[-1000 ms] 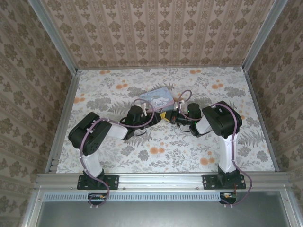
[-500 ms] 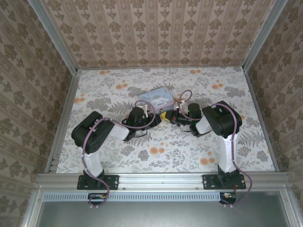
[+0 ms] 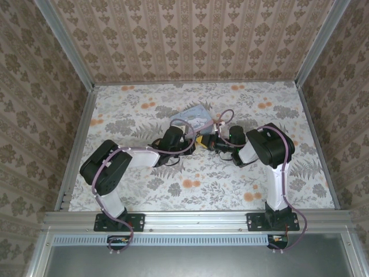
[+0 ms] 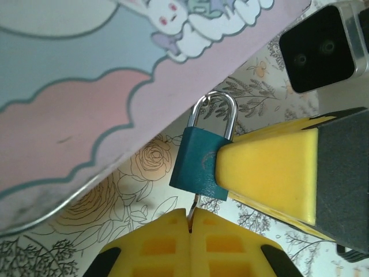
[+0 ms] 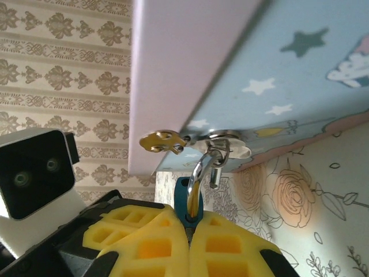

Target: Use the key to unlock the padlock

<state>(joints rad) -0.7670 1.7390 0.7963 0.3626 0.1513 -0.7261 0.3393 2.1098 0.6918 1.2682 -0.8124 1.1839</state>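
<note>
Teal-blue and squarish, the small metal padlock (image 4: 196,167) is hanging by its silver shackle (image 4: 233,121) from the metal clasp (image 5: 222,141) of the pastel blue-pink cartoon tin (image 4: 86,115), just above the flowered tablecloth (image 4: 144,179). The right gripper (image 5: 189,222) is fully closed and is pinching the lock body between its yellow fingers (image 4: 265,173), so the lock is being held steady from the side. The left gripper (image 4: 190,218) is also closed tight, and it is holding the thin dark metal key (image 4: 193,203), whose tip is reaching up to the underside of the lock, where the keyhole should be. I am judging that the gripping and lining-up steps are done and that the key is at or in the keyhole; how deep it is sitting, I cannot tell. The shackle is showing both legs down in the body, so the lock is looking not yet opened. What is remaining, in my judgement, is pushing the key fully in, turning it, and letting the shackle spring free.
</note>
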